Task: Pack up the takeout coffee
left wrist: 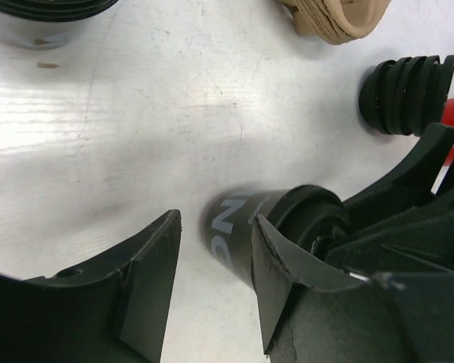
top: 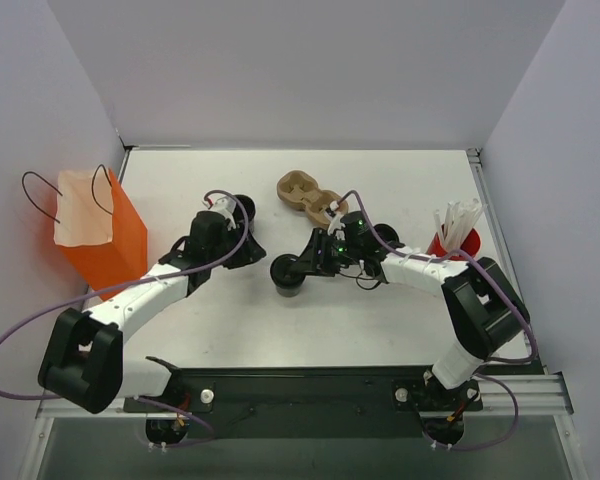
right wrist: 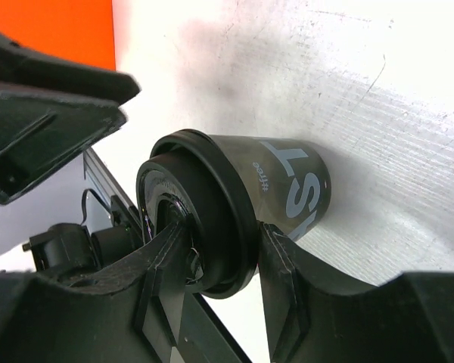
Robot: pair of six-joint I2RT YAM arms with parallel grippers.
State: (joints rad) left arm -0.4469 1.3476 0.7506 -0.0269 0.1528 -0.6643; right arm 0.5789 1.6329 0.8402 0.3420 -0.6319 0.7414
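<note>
At table [top: 380,330] centre, right claw [right wrist: 221,234] clamping takeout coffee [right wrist: 287,181], pale "ST" lettering

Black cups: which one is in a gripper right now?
The lidded cup at mid-table, pinched at its lid end by the right gripper. The other cup stands free farther back, with no gripper on it.

place: robot lab cell | evidence: plain white walls [top: 280,70] — white table [top: 280,325] — arms' mounting rail [top: 520,385]
</note>
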